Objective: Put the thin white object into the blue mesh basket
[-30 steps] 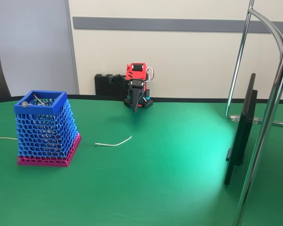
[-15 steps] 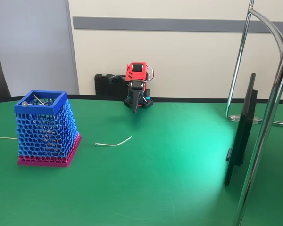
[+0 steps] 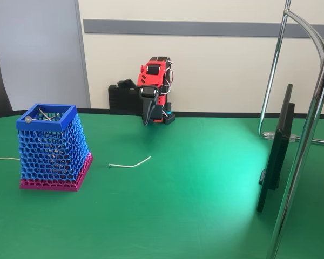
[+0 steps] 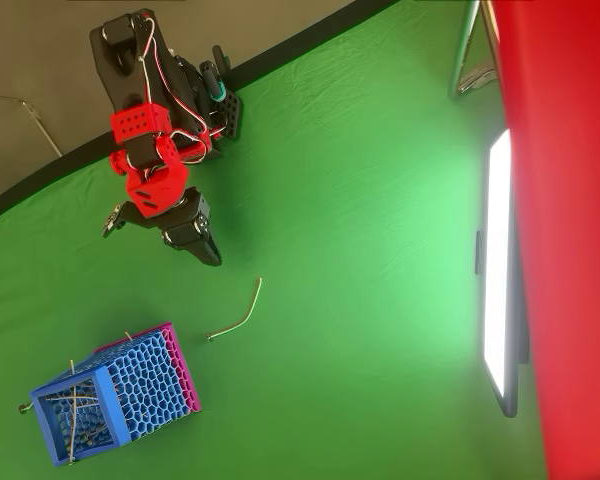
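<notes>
Here the thin white object [image 3: 129, 164] lies flat on the green table [image 3: 194, 194], just right of the blue mesh basket [image 3: 54, 148] in the fixed view. The gripper [image 3: 146, 121] hangs well behind it, holding nothing; its jaws are shut.

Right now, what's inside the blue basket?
Inside the blue mesh basket, thin greyish sticks cross each other, one topped with a round metal knob at the rim. The mesh hides what lies at the bottom. The thin white object lies outside, on the table.
</notes>
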